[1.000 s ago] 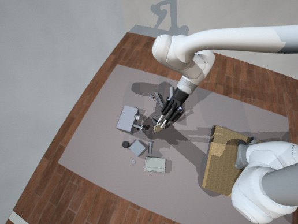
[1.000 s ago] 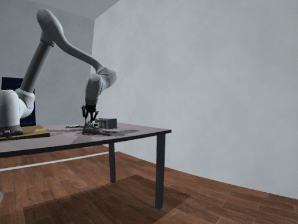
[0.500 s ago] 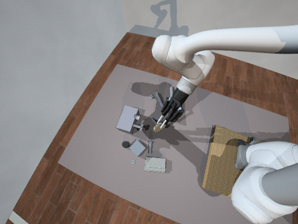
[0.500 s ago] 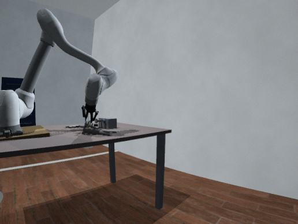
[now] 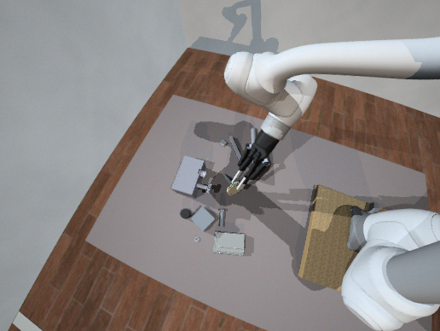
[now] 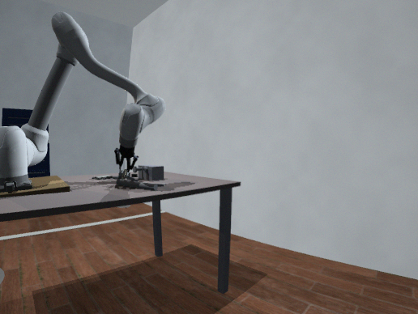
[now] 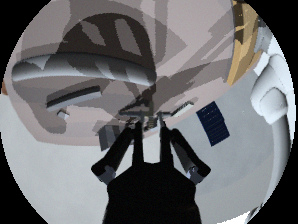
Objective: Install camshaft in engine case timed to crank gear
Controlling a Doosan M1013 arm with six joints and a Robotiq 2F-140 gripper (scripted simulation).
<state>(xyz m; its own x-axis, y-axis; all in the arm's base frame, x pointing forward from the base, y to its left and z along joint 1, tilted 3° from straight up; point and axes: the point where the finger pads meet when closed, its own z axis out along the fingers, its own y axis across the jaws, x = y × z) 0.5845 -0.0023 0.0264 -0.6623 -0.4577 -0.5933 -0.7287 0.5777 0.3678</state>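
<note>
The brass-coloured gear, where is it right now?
In the top view the gear lies on the table's middle, just right of the grey engine case, under the hand's fingertips.

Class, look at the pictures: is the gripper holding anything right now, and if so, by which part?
Nothing is held. The gripper is partly closed with its jaws just above the camshaft's big gear, which lies on the table, not yet gripped.
</note>
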